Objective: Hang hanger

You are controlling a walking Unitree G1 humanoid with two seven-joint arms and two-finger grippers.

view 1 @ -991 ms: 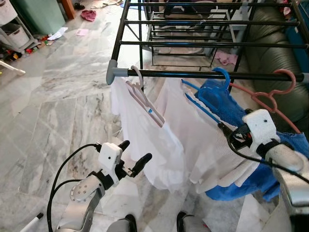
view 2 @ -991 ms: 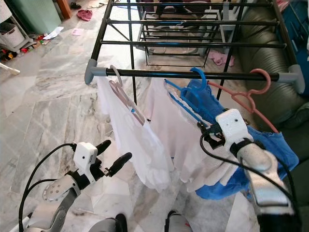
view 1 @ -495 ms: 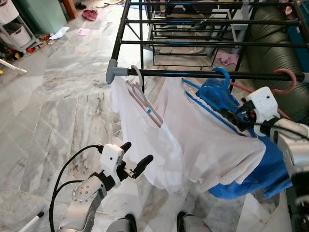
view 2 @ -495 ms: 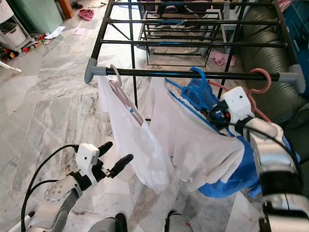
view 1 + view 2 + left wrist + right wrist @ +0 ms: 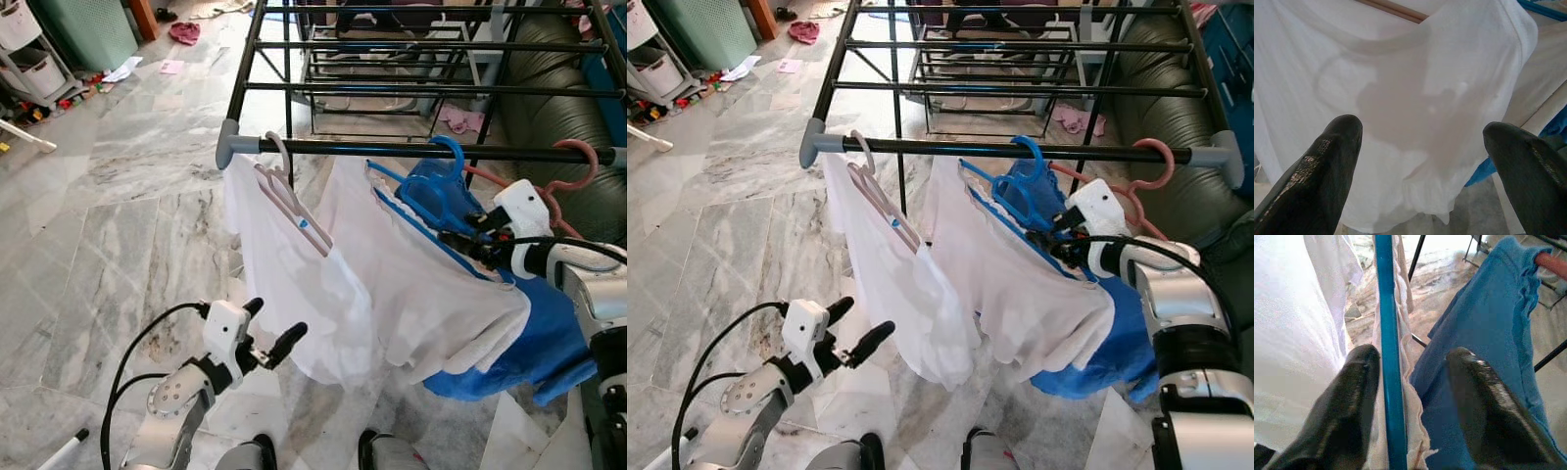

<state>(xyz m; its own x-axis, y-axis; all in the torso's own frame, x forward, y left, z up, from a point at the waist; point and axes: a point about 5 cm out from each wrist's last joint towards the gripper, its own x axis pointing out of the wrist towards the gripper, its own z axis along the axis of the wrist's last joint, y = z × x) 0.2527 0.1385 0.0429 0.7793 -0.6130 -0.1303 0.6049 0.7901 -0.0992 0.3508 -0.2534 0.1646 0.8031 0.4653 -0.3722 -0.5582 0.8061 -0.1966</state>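
Your right gripper (image 5: 1410, 396) is up at the blue hanger (image 5: 1019, 186), whose hook sits over the near black rail (image 5: 960, 148) of the drying rack (image 5: 257, 44) — fingers (image 5: 1352, 411) spread, the hanger's blue bar running between them just beside one finger, white cloth (image 5: 1019, 294) draped over it and a blue garment (image 5: 1484, 323) on the far side. Your left gripper (image 5: 266, 333) hangs low and left over the marble floor (image 5: 127, 225), fingers spread on nothing, pointing at the white shirt (image 5: 284, 274) on the white hanger (image 5: 289, 196) at the rail's left end. A pink hanger (image 5: 1141, 186) hooks the rail to the right of the blue one.
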